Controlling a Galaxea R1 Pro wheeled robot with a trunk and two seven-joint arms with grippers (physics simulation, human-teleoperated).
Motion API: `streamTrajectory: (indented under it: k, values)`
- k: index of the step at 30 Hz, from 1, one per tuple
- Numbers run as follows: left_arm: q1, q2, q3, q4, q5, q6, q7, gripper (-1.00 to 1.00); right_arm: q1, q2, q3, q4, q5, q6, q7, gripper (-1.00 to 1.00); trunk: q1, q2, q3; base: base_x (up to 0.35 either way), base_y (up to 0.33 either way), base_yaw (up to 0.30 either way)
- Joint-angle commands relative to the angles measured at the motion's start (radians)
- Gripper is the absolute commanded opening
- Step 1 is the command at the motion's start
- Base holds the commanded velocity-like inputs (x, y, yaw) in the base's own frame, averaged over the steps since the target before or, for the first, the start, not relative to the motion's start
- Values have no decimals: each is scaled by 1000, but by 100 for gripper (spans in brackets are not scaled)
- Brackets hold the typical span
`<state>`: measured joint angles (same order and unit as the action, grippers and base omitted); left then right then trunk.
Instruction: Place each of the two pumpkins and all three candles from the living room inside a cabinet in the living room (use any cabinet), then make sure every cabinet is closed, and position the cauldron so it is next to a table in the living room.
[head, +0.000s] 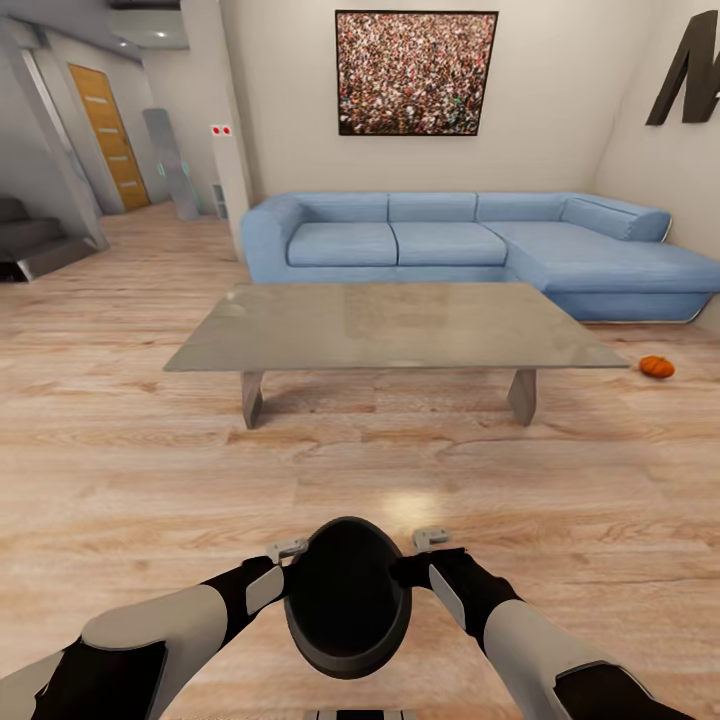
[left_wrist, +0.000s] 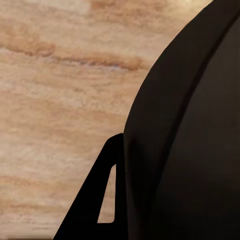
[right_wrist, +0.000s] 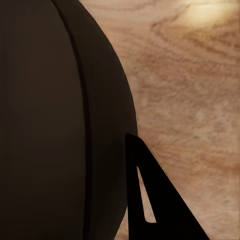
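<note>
cauldron (head: 347, 598) | held between both arms | inside dark | pumpkin (head: 657, 367) on floor

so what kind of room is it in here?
Most likely a living room: a blue sectional sofa against the wall, a low grey table in front of it on wood flooring, and a large framed picture above. A pumpkin lies on the floor by the sofa.

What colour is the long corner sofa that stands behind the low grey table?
Light blue. The sofa shows best in the head view.
</note>
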<state>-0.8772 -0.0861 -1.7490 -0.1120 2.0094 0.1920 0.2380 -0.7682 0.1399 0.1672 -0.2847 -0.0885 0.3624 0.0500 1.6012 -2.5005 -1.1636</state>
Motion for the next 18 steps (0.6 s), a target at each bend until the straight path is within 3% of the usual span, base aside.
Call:
streamTrajectory:
  k: [1,18]
  values:
    - [0,0,16,9,-21,3,11,-100,0,0,-18,1,21,-1,-60,-100,0,0,0,0,0,142]
    - [0,-1,17,8,-21,3,10,-100,-1,-2,-17,3,13,1,-61,-100,0,0,0,0,0,11]
